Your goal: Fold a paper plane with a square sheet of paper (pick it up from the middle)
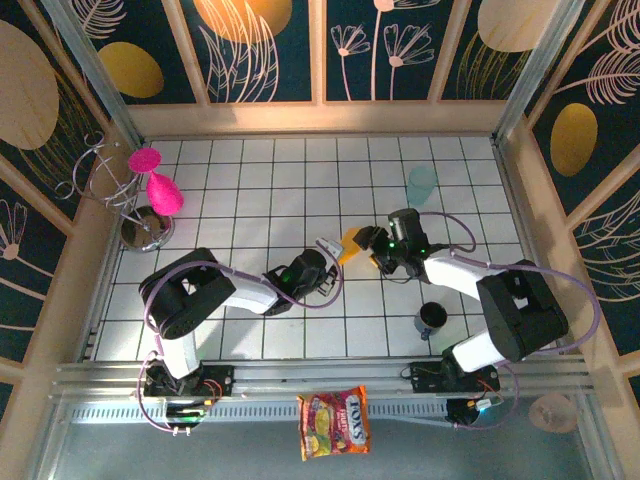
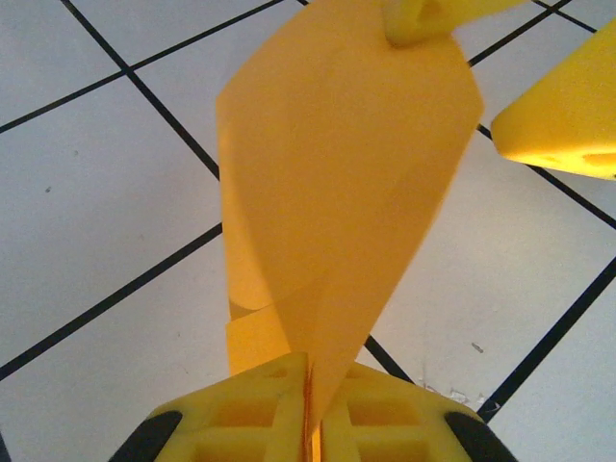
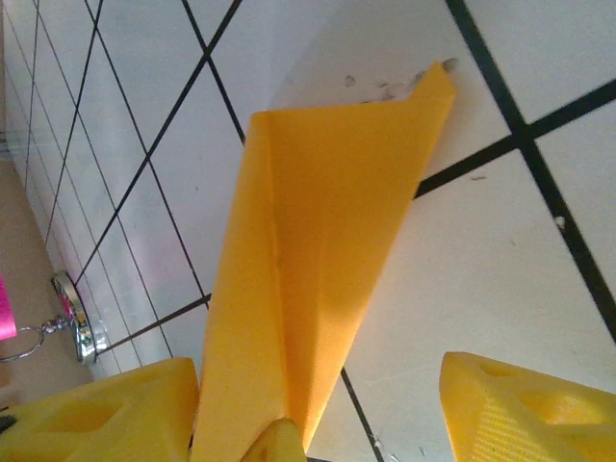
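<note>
My left gripper (image 2: pixel 310 390) is pinched shut on the folded paper (image 2: pixel 337 173), lifted over the tiles (image 2: pixel 87 192) mid-table. My right gripper (image 3: pixel 318 395) gapes wide around its far end. The paper looks light, floppy and easily creased, so I'd grip along the fold.

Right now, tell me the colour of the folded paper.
The folded paper is plain orange-yellow, best seen from the left wrist.

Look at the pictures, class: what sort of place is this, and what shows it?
Probably a robot test bench: a left arm and right arm bolted to a metal rail, a gridded white table, and painted panels walling it in.
</note>
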Robot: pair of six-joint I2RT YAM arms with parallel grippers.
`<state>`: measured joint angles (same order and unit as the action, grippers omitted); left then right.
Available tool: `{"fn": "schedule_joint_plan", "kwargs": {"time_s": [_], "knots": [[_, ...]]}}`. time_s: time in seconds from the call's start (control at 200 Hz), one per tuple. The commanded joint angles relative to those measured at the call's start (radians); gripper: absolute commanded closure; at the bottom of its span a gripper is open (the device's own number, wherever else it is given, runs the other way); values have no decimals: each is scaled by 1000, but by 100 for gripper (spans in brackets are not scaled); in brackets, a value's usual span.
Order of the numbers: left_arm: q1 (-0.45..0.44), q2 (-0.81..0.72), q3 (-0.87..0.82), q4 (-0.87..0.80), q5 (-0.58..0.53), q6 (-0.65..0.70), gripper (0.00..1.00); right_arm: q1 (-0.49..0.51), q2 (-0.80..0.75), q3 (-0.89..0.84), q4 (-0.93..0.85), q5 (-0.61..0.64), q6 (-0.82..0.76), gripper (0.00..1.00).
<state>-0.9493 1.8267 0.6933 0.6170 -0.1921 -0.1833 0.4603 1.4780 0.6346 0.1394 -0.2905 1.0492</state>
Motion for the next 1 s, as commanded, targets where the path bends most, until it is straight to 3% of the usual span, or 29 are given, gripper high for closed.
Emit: {"fn": "schedule_joint_plan", "kwargs": {"time_s": [0.0, 0.14, 0.546, 0.826, 0.996], "knots": [[1, -17, -11, -5, -11, 21, 88, 10, 38, 32, 27, -20, 16, 34], [0, -14, -14, -2, -6, 18, 88, 13, 42, 39, 31, -24, 12, 35], [0, 2, -6, -6, 29, 24, 88, 13, 115, 131, -61, -49, -93, 53], [0, 20, -5, -5, 51, 21, 88, 10, 150, 176, -151, -29, -168, 77], [0, 31, -3, -10, 67, 22, 87, 6, 166, 202, -196, -11, -205, 87]]}}
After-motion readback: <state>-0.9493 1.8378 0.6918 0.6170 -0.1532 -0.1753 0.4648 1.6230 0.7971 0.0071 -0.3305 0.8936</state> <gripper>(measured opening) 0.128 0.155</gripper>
